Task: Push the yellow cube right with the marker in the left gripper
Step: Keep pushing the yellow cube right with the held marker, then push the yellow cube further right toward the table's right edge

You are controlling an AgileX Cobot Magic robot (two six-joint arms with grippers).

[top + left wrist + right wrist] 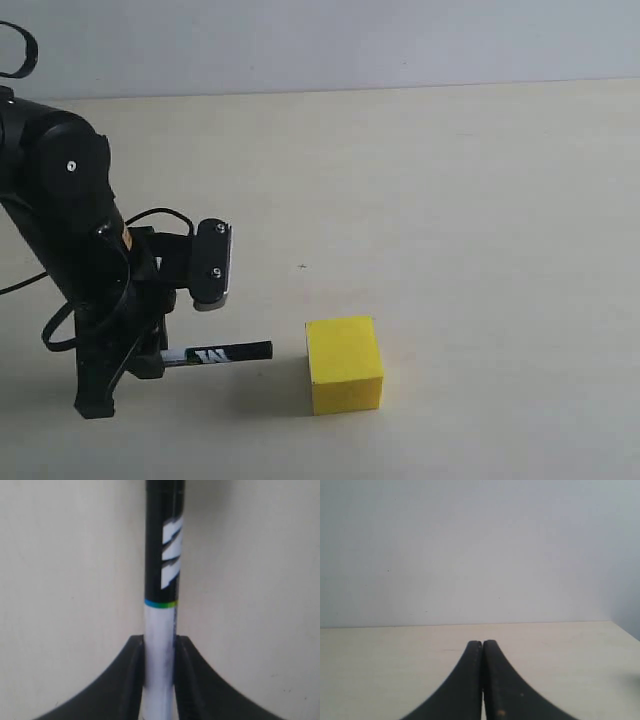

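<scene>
**Marker held level, a short gap from the cube**

A wide, pale tabletop fills most of the room's view, with a plain grey-white wall behind it. On the left side, the thick black left arm leans down towards the surface. A loop of cable curls off it, and a small black camera block juts out at its wrist.

Right of the arm, towards the front edge of the tabletop, the yellow cube sits flat and square. Its bright faces are bare and nothing touches it.

Low at the arm's end, the left pincer is pinching the marker. In the left wrist view its two black fingers press on either side of the white barrel. A thin coloured band sits just past the fingers, and beyond it runs the black half with its white lettering. The marker lies level, close over the tabletop, though I cannot tell if it touches. Its black end points straight at the cube's left face, near it but apart, with a strip of bare tabletop between them.

The right pincer shows only in its own wrist view. Its two dark fingers are pressed together with nothing between them, above the tabletop and facing the wall.
</scene>
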